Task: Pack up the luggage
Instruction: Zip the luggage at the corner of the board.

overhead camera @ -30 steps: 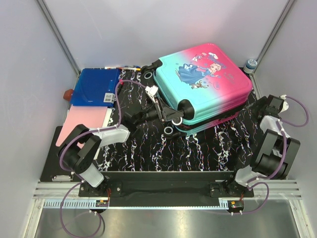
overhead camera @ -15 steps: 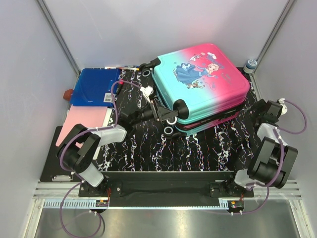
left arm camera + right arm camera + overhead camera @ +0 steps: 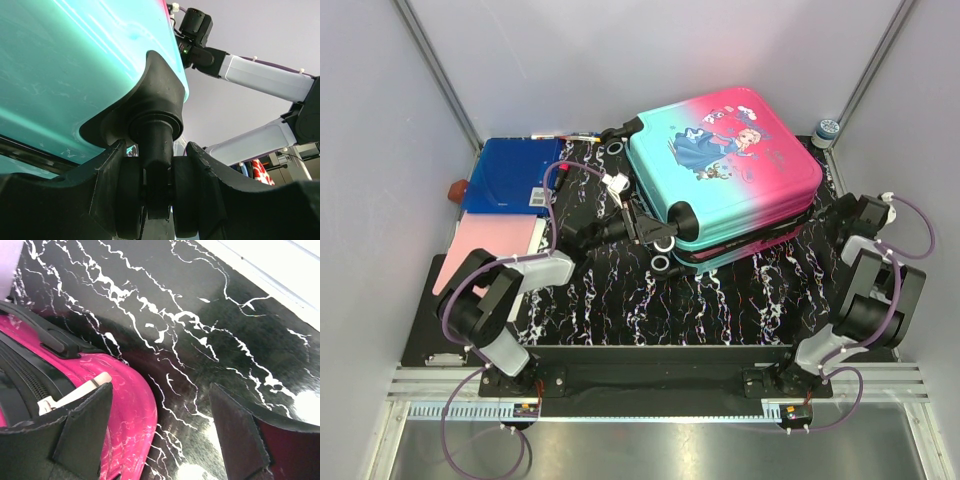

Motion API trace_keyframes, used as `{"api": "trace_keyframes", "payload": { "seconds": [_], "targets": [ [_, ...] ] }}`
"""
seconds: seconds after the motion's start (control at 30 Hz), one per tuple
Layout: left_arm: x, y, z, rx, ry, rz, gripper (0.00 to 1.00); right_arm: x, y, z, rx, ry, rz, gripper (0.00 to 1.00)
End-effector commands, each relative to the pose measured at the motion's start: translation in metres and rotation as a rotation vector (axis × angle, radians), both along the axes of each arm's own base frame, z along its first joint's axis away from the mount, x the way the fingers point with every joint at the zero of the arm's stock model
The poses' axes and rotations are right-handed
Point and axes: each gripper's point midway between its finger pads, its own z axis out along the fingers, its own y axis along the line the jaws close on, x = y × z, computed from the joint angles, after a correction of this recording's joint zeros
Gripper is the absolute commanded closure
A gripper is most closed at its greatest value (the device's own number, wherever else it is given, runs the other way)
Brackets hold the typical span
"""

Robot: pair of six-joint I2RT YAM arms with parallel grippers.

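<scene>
The luggage (image 3: 730, 165), a pink-to-teal hard shell with a cartoon princess print, lies closed and flat on the black marbled mat (image 3: 740, 300). My left gripper (image 3: 663, 238) (image 3: 157, 197) is shut on the twin black wheel (image 3: 131, 195) at the near left corner. One finger (image 3: 107, 182) presses each side of it. Over at the pink right corner (image 3: 132, 412), my right gripper (image 3: 842, 215) (image 3: 160, 437) stands open. Its left finger (image 3: 82, 437) lies over the shell by the white zip pull (image 3: 75, 392). The pink corner and mat lie between the fingers on the right.
A blue folder (image 3: 510, 175) and a pink sheet (image 3: 490, 245) lie at the left, with pens (image 3: 565, 137) behind them. A small round blue container (image 3: 827, 130) stands at the back right. Another black wheel (image 3: 661, 263) sticks out below the gripped one.
The luggage has shifted a little left and back with my left gripper on its wheel. My right gripper has moved in towards the pink corner.
</scene>
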Motion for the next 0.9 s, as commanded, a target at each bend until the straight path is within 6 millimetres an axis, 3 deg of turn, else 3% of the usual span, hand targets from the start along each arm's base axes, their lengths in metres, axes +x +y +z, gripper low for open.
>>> {"api": "trace_keyframes", "payload": {
  "seconds": [0.0, 0.17, 0.37, 0.5, 0.63, 0.7, 0.73, 0.77, 0.87],
  "targets": [
    [0.020, 0.003, 0.061, -0.136, -0.187, 0.043, 1.00, 0.015, 0.007, 0.005, 0.025, -0.063, 0.057, 0.16],
    [0.022, 0.011, 0.069, -0.124, -0.192, 0.041, 1.00, 0.006, -0.001, 0.003, 0.022, -0.012, -0.003, 0.16],
    [0.027, 0.019, 0.066, -0.061, -0.186, 0.078, 1.00, -0.019, -0.020, 0.057, -0.164, -0.052, -0.017, 0.09],
    [0.032, 0.029, 0.071, -0.064, -0.187, 0.097, 1.00, 0.001, -0.011, 0.063, -0.081, -0.123, 0.062, 0.09],
    [0.031, 0.033, 0.075, -0.054, -0.193, 0.100, 1.00, 0.020, -0.021, 0.064, -0.034, -0.172, 0.007, 0.13],
    [0.029, 0.033, 0.076, -0.058, -0.186, 0.091, 1.00, 0.034, -0.016, 0.047, 0.026, -0.160, 0.053, 0.17],
    [0.029, 0.033, 0.076, -0.061, -0.185, 0.089, 1.00, 0.044, -0.018, 0.052, 0.037, -0.168, 0.063, 0.19],
    [0.028, 0.033, 0.078, -0.066, -0.187, 0.085, 1.00, 0.049, -0.016, 0.035, 0.073, -0.139, 0.081, 0.21],
    [0.025, 0.033, 0.080, -0.076, -0.174, 0.073, 1.00, 0.059, -0.010, 0.021, 0.117, -0.125, 0.109, 0.23]
  ]
}}
